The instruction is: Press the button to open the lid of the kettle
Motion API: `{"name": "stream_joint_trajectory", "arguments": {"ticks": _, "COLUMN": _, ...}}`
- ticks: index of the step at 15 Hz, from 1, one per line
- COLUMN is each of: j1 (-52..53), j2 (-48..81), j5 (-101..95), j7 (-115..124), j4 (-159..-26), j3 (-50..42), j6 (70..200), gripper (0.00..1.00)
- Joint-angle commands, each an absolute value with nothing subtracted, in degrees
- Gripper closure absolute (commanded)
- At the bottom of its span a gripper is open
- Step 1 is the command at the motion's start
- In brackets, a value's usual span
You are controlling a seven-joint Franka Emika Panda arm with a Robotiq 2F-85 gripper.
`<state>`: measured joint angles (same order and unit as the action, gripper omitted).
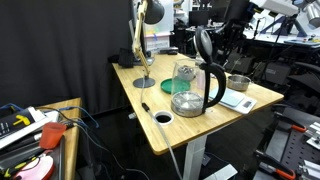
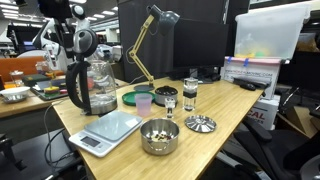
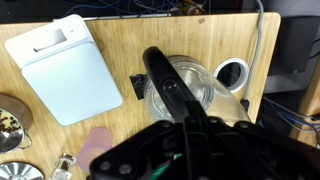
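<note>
1. Kettle (image 1: 187,92), clear glass with a black handle: upright on the wooden counter (image 1: 150,112), just beside a white kitchen scale (image 2: 105,130).
2. Lid (image 2: 85,42), dark and round: tipped up on its hinge above the handle in both exterior views, leaving the kettle mouth uncovered.
3. Claw (image 3: 195,150): dark blur at the bottom of the wrist view, over the kettle handle. It is clenched.
4. Metal bowl (image 2: 158,137), green plate (image 2: 128,98), desk lamp (image 2: 150,35): on the same counter, apart from the kettle.

On my bench (image 2: 225,105) I count one kettle (image 2: 90,85), one white scale (image 2: 105,132), one metal bowl (image 2: 158,137), one green plate (image 2: 128,98), one pink cup (image 2: 144,105), one tall clear jar (image 2: 190,94) and one desk lamp (image 2: 160,15).
</note>
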<state>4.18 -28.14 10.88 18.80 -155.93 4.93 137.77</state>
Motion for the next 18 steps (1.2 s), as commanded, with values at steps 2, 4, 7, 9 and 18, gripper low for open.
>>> {"name": "stream_joint_trajectory", "arguments": {"ticks": 2, "j1": 2.4, "j2": -33.9, "j5": 9.8, "j7": 19.7, "j4": -156.4, "j3": 5.5, "j6": 132.9, "gripper": 1.00}}
{"name": "stream_joint_trajectory", "arguments": {"ticks": 4, "j1": 2.1, "j2": -37.5, "j5": 9.5, "j7": 19.3, "j4": -156.6, "j3": 5.2, "j6": 128.2, "gripper": 1.00}}
{"name": "stream_joint_trajectory", "arguments": {"ticks": 7, "j1": 2.1, "j2": -43.7, "j5": 10.3, "j7": 17.6, "j4": -156.2, "j3": 4.1, "j6": 120.6, "gripper": 0.80}}
{"name": "stream_joint_trajectory", "arguments": {"ticks": 9, "j1": 3.1, "j2": -47.2, "j5": 11.8, "j7": 15.4, "j4": -155.4, "j3": 2.7, "j6": 114.8, "gripper": 0.67}}
{"name": "stream_joint_trajectory", "arguments": {"ticks": 18, "j1": 2.2, "j2": -49.2, "j5": 12.3, "j7": 15.0, "j4": -155.6, "j3": 3.5, "j6": 112.3, "gripper": 0.59}}
